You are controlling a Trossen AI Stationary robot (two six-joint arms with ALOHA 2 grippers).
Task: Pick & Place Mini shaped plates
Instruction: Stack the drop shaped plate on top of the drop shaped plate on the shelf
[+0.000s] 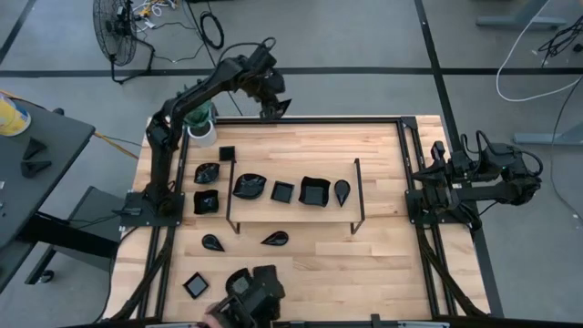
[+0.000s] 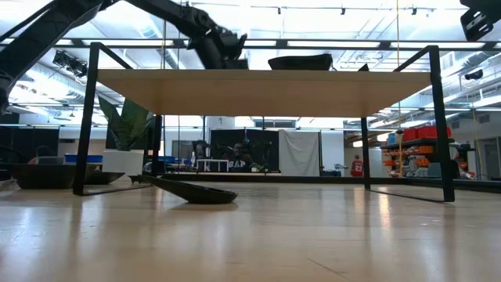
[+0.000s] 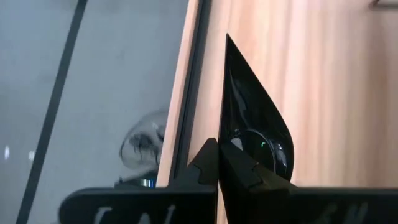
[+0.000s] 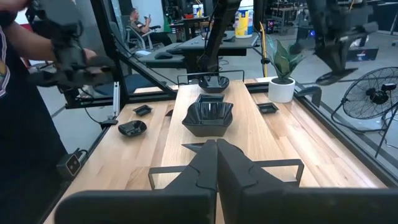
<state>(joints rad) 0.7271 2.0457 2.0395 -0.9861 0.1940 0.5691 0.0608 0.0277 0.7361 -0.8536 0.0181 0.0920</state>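
Left gripper (image 1: 276,107) status: raised over the far edge of the table (image 1: 383,246), near the white pot with green plant (image 1: 201,124), fingers pinched on the rim of a teardrop plate (image 3: 252,134). The left wrist view shows that plate face-on, its point directed away from the fingers. Right gripper (image 4: 216,163) status: parked at the right side of the table, fingers pressed together, holding nothing.

Handling judgement: the mini shaped plates appear thin, rigid and glossy, so they are probably light, slippery and liable to chip if dropped. A pinch across the raised rim is the likely hold. On teardrop pieces the broad end offers more surface than the tip.

Count from the high view, excluding the held plate:
- Shelf of the thin black wire frame (image 1: 356,196): four plates, namely a wavy leaf dish (image 1: 249,186), a small square (image 1: 283,191), a larger wavy square (image 1: 314,190) and a teardrop (image 1: 342,190).
- Left of the frame: three, with a square (image 1: 227,153) nearest the pot.
- Near side of the table: two teardrop or leaf pieces (image 1: 213,242), one square and one larger dish.
- Total: eleven resting, one held.

At the near edge a person's hand (image 1: 211,319) holds a dark device.
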